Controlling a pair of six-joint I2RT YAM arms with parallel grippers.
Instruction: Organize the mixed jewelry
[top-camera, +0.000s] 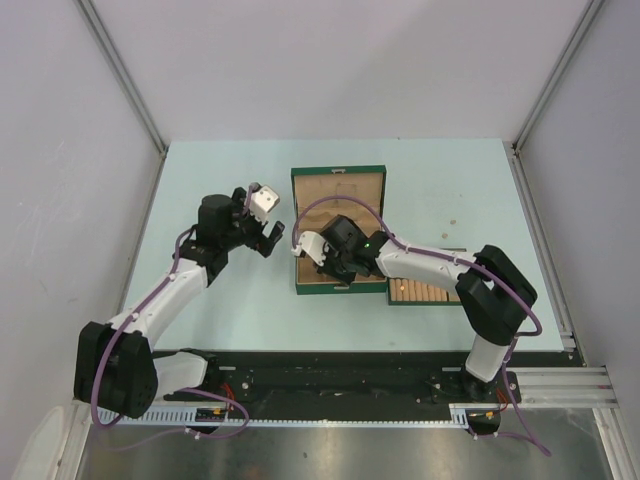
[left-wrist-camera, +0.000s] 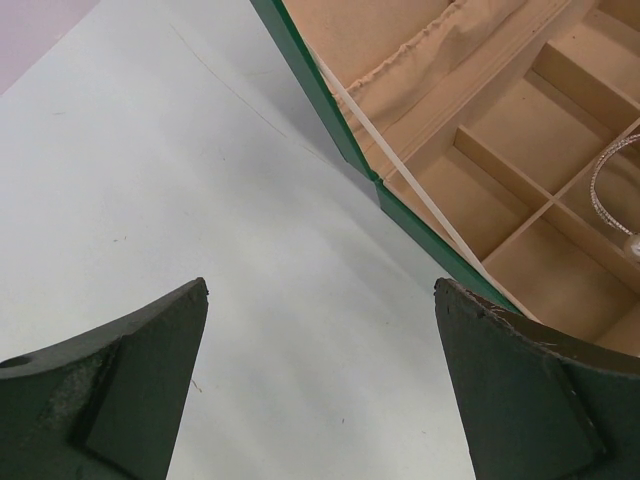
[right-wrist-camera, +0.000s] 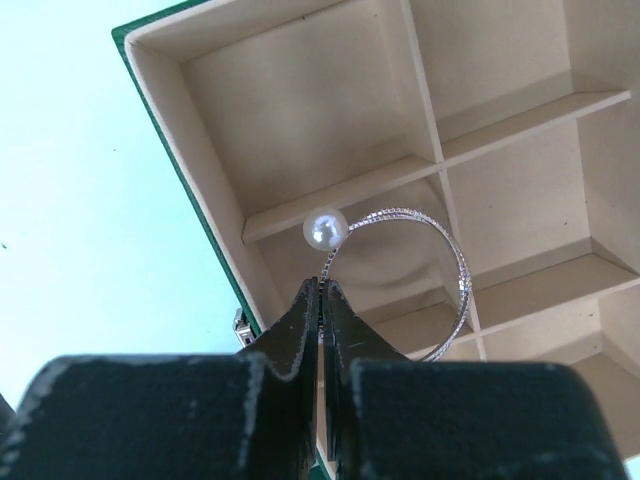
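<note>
A thin silvery loop (right-wrist-camera: 465, 275) with a white pearl bead hangs from my right gripper (right-wrist-camera: 321, 283), which is shut on its wire just below the bead. It hangs over the tan compartments of the open green box (right-wrist-camera: 185, 150), near the box's front wall. In the top view the right gripper (top-camera: 305, 248) is over the box base (top-camera: 340, 288). My left gripper (top-camera: 260, 218) is open and holds nothing, just left of the box. In its own view the left gripper (left-wrist-camera: 322, 290) is over bare table, with the box's green edge (left-wrist-camera: 330, 120) and part of the loop (left-wrist-camera: 600, 185) at the right.
The box lid (top-camera: 338, 180) lies open behind the base, with a tan pouch in its lining. A flat green tray with tan ring rolls (top-camera: 425, 291) lies right of the box, partly under my right arm. Grey walls enclose the pale table (top-camera: 220, 170).
</note>
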